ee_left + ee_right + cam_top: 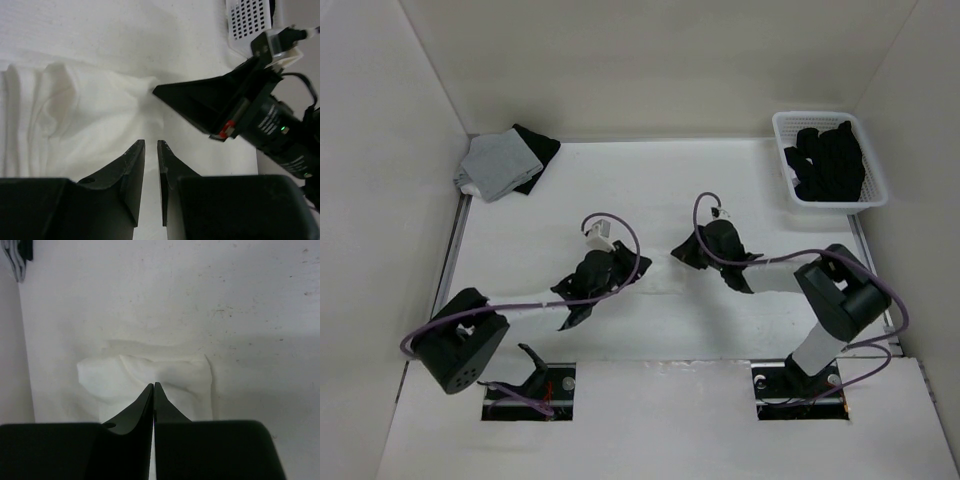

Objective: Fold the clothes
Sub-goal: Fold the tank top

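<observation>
A white bench point(650, 190) boxed in by pale walls, seen from above. Two black arms reach in from the 6 o'clock edge and meet near its centre.

The white garment point(75, 115) lies crumpled at mid-bench between the two tools, hard to pick out against the surface from overhead. The right tool point(153, 386) comes in from the 3 o'clock side with its fingers pressed together. Its tips nip a pucker at the near edge of the cloth, and the folds run in toward that point. The left tool point(151, 146) is at the garment's 9 o'clock side, its fingers spread by only a slim gap with nothing seen between them. Its tips hang over the fabric's edge. In the left wrist view, the right tool's point touches the bunched corner of the cloth at about 1 o'clock from the left tool's tips.

In the bench's 11 o'clock corner a light grey garment point(498, 165) lies folded on top of a black garment point(540, 145). At 1 o'clock stands a white basket point(817, 115) holding dark clothing point(828, 160).
</observation>
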Robot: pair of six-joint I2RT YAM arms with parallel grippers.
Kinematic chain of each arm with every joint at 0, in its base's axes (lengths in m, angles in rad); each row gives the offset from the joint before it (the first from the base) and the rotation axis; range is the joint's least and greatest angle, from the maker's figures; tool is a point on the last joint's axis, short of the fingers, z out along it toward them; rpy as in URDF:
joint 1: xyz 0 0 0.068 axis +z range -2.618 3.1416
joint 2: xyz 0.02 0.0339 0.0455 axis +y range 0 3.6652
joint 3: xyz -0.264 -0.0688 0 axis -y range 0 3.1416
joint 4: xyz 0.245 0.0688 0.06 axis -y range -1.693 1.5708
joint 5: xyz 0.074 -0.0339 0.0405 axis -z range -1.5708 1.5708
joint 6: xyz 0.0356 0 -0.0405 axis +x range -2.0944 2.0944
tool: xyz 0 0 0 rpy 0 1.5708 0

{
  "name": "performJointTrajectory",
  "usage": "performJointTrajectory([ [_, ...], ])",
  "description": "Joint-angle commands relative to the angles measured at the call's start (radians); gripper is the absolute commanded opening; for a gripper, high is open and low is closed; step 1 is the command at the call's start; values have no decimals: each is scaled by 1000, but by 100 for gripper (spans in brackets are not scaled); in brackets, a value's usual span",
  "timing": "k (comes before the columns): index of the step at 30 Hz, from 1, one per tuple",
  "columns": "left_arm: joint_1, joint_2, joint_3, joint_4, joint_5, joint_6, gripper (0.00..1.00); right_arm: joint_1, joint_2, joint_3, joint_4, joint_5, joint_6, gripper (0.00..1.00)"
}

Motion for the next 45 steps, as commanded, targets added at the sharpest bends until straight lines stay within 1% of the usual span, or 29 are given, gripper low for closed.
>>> performJointTrajectory([
  [1,7,98,102,59,-17,33,15,2,73,52,98,-16,-3,4],
  [4,53,220,139,110,-45,48,14,-9,122,55,133,-15,19,3],
  [6,102,283,141,128,-36,45,13,-12,137,41,149,-3,39,3],
  [9,164,317,113,144,-21,31,12,-18,139,9,172,11,56,3],
  [14,234,290,76,147,-21,34,12,-32,122,-29,195,19,66,3],
  [17,248,270,69,145,-17,31,13,-33,111,-34,195,19,65,4],
  [20,245,210,57,142,-8,36,13,-34,78,-34,184,7,57,5],
  [22,234,153,46,136,-7,42,13,-30,33,-32,179,-7,48,8],
  [24,224,86,41,107,-8,53,13,-30,-21,-23,167,-32,37,13],
  [27,205,-37,41,14,-21,111,16,-23,-141,-16,124,-35,-2,24],
  [30,198,-136,49,-118,-34,183,20,-18,-280,-25,58,-7,-62,34],
  [32,205,-196,56,-241,-43,220,22,-18,-369,-42,9,32,-110,39],
  [35,245,-288,43,-388,-59,238,26,-62,-476,-58,-64,114,-183,47],
  [37,280,-362,12,-456,-65,240,29,-99,-540,-71,-106,167,-214,49],
  [39,328,-422,-5,-531,-62,234,32,-133,-599,-100,-108,223,-233,51],
  [42,403,-479,-19,-617,-70,234,37,-185,-657,-178,-59,310,-233,54],
  [45,489,-500,-39,-643,-60,243,41,-242,-670,-259,10,330,-208,55],
])
